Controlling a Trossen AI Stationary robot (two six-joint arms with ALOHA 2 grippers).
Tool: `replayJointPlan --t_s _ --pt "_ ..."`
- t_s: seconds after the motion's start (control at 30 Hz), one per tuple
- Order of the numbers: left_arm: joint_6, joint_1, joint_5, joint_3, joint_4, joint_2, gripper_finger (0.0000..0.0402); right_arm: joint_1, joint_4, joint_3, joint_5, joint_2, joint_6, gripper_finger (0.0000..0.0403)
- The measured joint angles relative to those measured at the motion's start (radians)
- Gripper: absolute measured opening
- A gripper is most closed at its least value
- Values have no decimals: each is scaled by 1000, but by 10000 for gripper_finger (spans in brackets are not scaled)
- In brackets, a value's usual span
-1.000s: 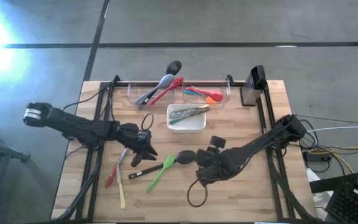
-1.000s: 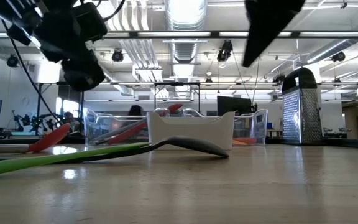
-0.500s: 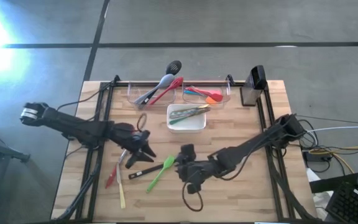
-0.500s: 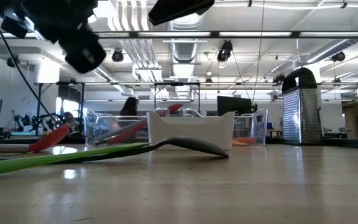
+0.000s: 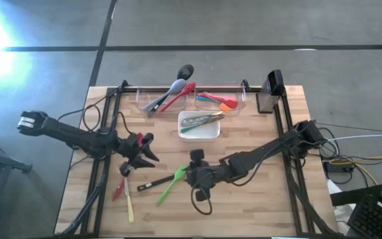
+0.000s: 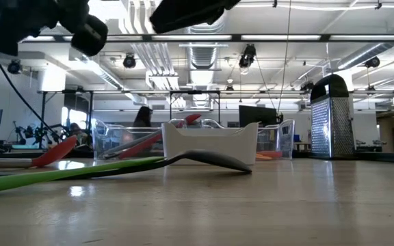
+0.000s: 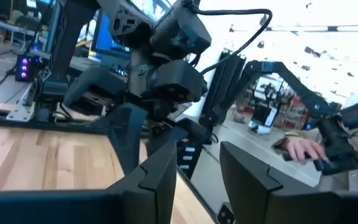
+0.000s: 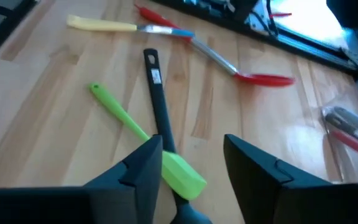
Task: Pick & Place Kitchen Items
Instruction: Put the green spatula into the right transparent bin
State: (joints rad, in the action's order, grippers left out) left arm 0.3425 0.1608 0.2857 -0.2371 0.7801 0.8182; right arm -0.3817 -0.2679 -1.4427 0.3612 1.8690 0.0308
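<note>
Right gripper [image 8: 188,163] fingers parted, empty, above crossed green spatula [image 8: 146,133] and black spoon [image 8: 159,114], so closing could snag both; left gripper [image 7: 197,174] part-open, apparently empty; 2 clear bins [image 5: 192,101] and white dish [image 5: 198,126] hold several utensils.

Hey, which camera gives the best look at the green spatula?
The right wrist view: the green spatula fills the middle, handle and blade clear, a black utensil crossing it. The high view shows it whole but small. The low view shows it only edge-on. The left wrist view misses it.
</note>
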Motion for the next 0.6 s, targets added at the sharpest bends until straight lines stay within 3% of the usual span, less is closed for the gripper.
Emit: replayJointPlan --t_s 0.17,0.23,0.37,0.47,0.6 --pt "70 0 -86 27 15 -4 126 0 12 2 5 43 60 198" --pt "96 -2 -89 20 -65 -1 126 0 -37 3 38 37 11 202" --pt "113 6 -93 -98 -503 9 126 0 -184 3 59 -37 -131 203" --pt "131 25 -180 -221 -877 59 126 0 -334 1 61 -89 -276 203" --pt "233 59 -272 -341 -995 169 126 0 -483 13 83 -137 -402 203"
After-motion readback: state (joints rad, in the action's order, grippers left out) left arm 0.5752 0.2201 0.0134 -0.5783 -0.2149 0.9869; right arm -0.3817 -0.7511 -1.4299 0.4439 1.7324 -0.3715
